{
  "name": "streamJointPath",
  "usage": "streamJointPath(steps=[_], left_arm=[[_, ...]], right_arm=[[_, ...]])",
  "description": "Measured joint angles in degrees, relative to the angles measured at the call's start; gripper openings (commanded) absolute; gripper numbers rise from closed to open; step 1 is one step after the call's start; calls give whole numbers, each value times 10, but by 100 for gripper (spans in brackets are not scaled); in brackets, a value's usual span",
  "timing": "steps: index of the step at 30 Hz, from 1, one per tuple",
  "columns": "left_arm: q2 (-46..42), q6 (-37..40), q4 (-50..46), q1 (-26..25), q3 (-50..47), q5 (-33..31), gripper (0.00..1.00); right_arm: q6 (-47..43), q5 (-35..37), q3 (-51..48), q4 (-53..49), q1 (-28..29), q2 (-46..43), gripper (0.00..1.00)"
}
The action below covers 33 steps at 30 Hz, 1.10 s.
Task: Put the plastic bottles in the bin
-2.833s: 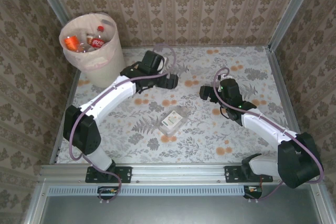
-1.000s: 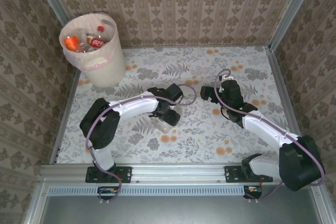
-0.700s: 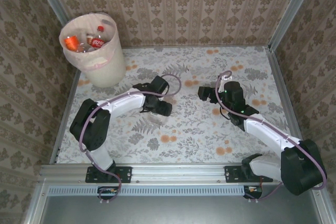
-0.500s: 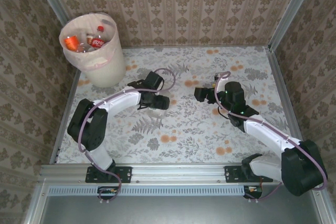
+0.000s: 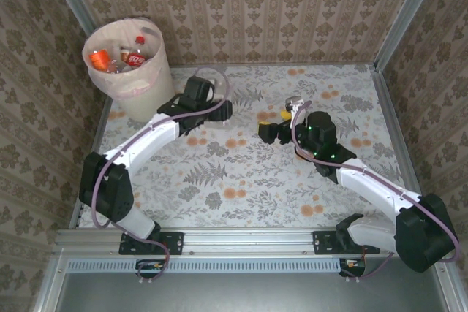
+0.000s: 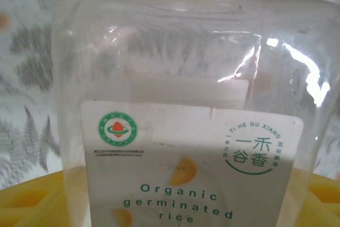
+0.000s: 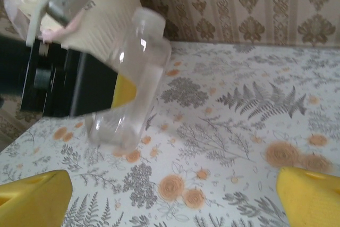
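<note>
A clear square plastic bottle with a white label reading "Organic germinated rice" is held in my left gripper, whose yellow fingers press on both its sides. From the right wrist view, this bottle hangs tilted above the table, neck up. My left gripper is just right of the cream bin, which holds several bottles in a pinkish liner. My right gripper is open at mid-table with nothing between its yellow fingers.
The floral tabletop is walled by patterned panels on three sides. The bin stands in the far left corner. A metal rail runs along the near edge by the arm bases.
My left gripper closed on the bottle at mid-table, then lifted it and carried it back and left toward the bin. My right gripper has shifted left.
</note>
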Motion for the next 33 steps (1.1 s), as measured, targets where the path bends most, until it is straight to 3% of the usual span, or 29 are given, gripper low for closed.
streamJointPath(steps=[11, 26, 33], left_arm=[[-9, 22, 75, 47, 125, -43, 67], [38, 67, 155, 175, 293, -82, 67], [106, 33, 119, 247, 388, -121, 67]], right_arm=[[-16, 8, 12, 0, 10, -11, 100], [-37, 61, 0, -7, 10, -48, 100], [-42, 87, -9, -17, 10, -57, 100]])
